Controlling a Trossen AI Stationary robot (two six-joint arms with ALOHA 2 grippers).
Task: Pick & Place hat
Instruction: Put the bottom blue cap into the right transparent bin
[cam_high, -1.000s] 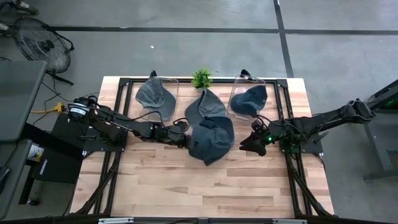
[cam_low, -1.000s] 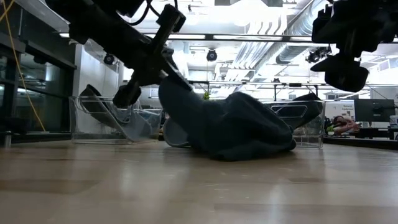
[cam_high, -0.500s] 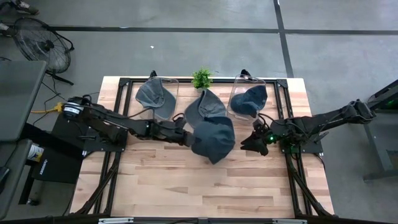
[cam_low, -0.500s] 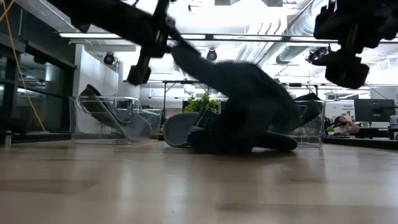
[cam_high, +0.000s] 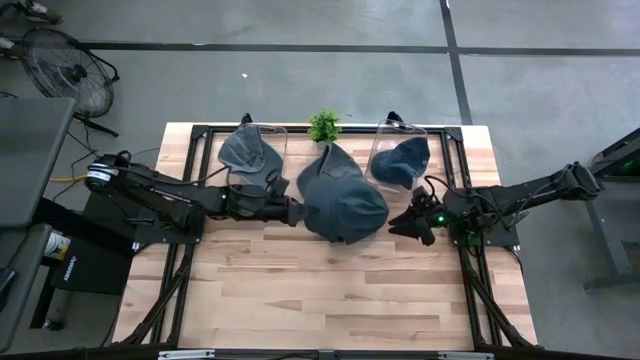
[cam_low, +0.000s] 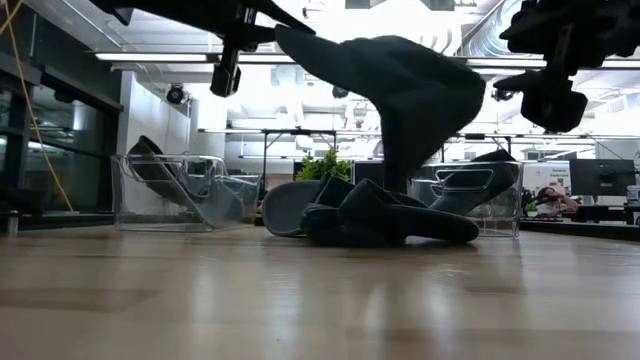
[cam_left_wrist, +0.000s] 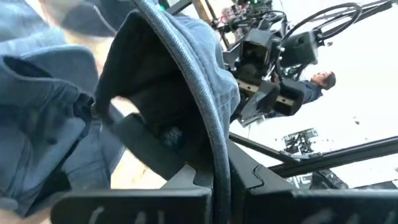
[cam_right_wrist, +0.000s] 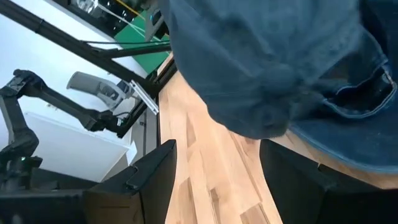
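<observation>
My left gripper (cam_high: 297, 211) is shut on a dark blue-grey hat (cam_high: 347, 206), which is raised over the table's middle; in the low view this hat (cam_low: 410, 90) hangs high. Under it, more hats of the same cloth (cam_low: 385, 220) lie in a heap on the wood, and one of them (cam_high: 330, 162) shows past the held hat's far side. My right gripper (cam_high: 410, 224) hovers open just to the right of the held hat and touches nothing; its fingers (cam_right_wrist: 146, 180) stand wide apart in its wrist view. My left gripper pinches the hat's rim (cam_left_wrist: 217, 158) between its two fingers, coming in roughly level from the table's left. The corded edge runs up between the fingers (cam_left_wrist: 180, 180). The hat hangs off to the right of the gripper, its lower end (cam_low: 400, 170) just above the heap.
Two clear bins stand at the far edge, the left bin (cam_high: 252, 152) and the right bin (cam_high: 398, 160), each with a hat in it. A small green plant (cam_high: 323, 125) stands between them. The near half of the table (cam_high: 320, 290) is bare wood.
My left gripper has risen and moved a little toward the far edge, keeping its hold. The hat, which lay on the near side of the heap, has been drawn up off the table and now hangs above the other hats.
</observation>
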